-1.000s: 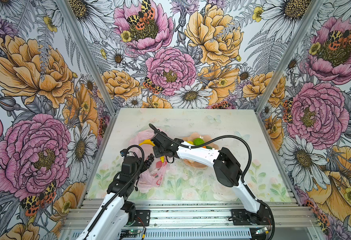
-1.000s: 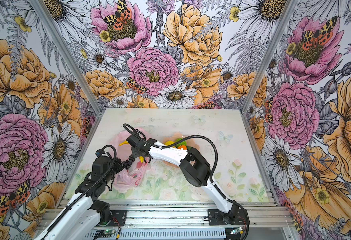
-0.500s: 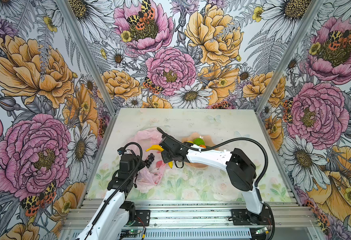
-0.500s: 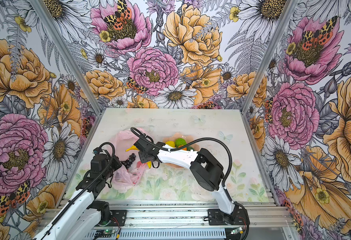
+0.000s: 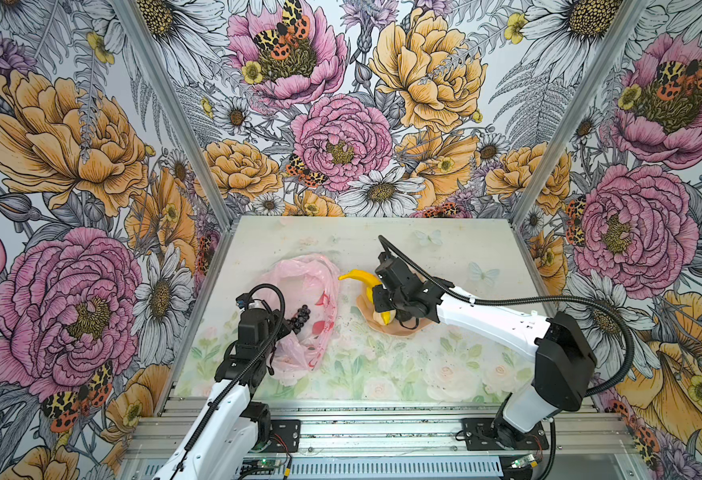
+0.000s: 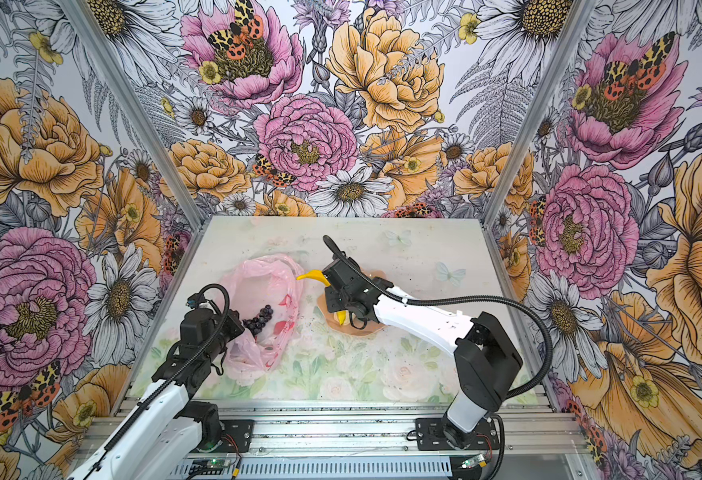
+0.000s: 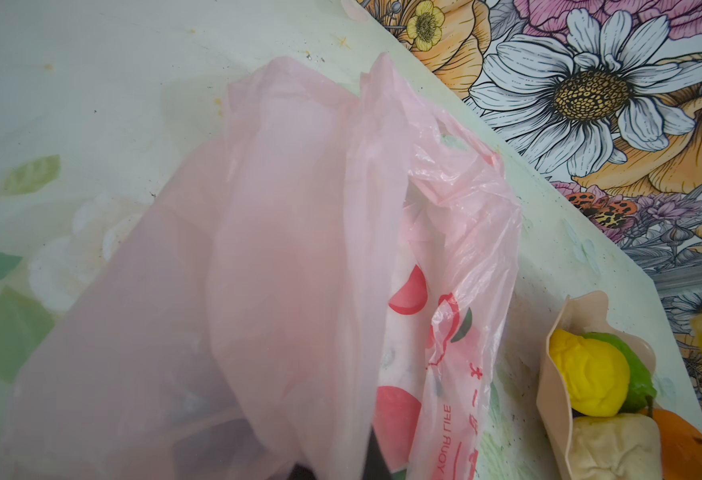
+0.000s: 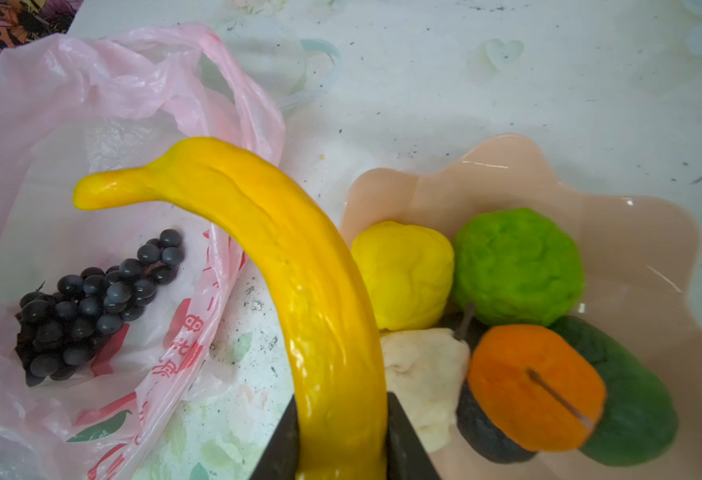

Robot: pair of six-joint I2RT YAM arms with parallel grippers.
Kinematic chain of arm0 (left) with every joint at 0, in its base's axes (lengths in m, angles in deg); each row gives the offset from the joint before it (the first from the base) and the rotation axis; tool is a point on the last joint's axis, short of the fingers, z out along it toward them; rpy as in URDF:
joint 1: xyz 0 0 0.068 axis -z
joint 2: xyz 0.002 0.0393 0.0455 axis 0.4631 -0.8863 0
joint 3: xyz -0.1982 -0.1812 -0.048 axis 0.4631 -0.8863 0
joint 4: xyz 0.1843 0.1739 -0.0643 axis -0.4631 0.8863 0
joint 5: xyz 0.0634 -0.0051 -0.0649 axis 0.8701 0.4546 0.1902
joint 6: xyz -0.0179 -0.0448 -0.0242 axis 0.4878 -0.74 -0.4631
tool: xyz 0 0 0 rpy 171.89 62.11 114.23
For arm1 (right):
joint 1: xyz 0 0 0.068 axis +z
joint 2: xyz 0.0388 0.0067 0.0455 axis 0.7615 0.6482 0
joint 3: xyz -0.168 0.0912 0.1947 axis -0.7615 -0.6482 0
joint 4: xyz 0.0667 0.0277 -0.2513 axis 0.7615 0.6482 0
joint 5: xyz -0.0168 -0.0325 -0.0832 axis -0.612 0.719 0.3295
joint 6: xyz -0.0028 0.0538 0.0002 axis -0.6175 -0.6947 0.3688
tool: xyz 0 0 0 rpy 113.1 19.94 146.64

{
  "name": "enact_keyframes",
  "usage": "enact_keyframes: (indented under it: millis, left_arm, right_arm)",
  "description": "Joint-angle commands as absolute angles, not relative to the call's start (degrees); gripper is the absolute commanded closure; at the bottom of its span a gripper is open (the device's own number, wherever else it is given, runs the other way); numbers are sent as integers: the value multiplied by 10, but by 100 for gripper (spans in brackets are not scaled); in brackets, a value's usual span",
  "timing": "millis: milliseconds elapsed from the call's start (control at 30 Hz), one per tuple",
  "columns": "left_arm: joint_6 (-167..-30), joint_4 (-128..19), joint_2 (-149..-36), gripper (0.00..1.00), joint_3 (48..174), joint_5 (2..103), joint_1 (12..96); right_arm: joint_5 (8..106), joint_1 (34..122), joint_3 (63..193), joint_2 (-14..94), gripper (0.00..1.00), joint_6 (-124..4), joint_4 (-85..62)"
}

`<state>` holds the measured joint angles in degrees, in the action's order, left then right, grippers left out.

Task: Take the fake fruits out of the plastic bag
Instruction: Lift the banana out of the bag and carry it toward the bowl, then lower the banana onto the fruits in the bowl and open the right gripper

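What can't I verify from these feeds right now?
- Left gripper fingertips: veiled by plastic bag film, left wrist view.
- Bag interior beyond the grapes: cut off by the frame edge, right wrist view; folds hide it in both top views.
- Banana lower end: past the frame edge between right gripper fingers, right wrist view.
- Dish contents: mostly under the right gripper, both top views.

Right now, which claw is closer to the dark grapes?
Left. The left gripper pinches the plastic bag right beside the grapes; the right gripper holds the banana farther off, over the dish.
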<state>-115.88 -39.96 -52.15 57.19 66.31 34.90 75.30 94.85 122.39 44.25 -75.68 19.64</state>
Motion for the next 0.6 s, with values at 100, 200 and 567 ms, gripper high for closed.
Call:
enact_keyframes:
  millis: [100,200,567]
  left_arm:
    - [-1144,-420,-532,100,568,644,346]
    - [-1143,-420,-530,100,567,645,346]
    - [-1143,-421,-533,100,568,645,348]
  right_arm:
    - [726,885,1188,359,71,-751,190]
    - [716,852,1168,333,71,-745,194]
    - [698,727,1095,312,71,-711,202]
